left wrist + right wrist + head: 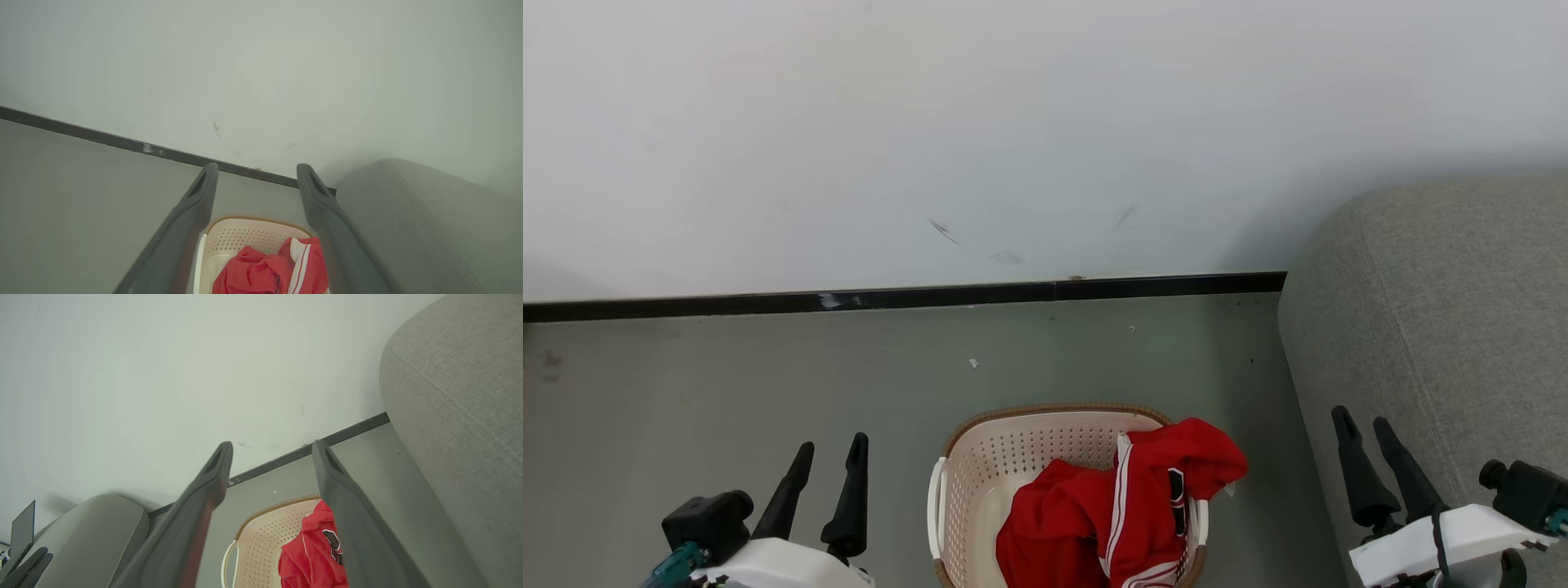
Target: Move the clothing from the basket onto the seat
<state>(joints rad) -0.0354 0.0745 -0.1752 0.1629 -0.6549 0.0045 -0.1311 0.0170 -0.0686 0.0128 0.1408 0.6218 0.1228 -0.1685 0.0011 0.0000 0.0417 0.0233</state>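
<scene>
Head view: red clothing (1111, 514) with white stripes and an unreadable black-and-white patch (1176, 490) lies heaped in the cream perforated basket (988, 474), draping over its right rim. The basket stands on grey floor (727, 384) near the grey sofa (1437, 327). The left gripper (832, 447) and right gripper (1360, 420) gape empty.
Left wrist view: white wall (261, 61), black skirting (102, 139).
Right wrist view: the patch is partly hidden behind a finger.

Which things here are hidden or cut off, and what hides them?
- Head view: the basket has its near end cut off by the bottom edge.
- Head view: the clothing is bunched; garment count and lettering unreadable.
- Head view: the seat runs past the right edge.
</scene>
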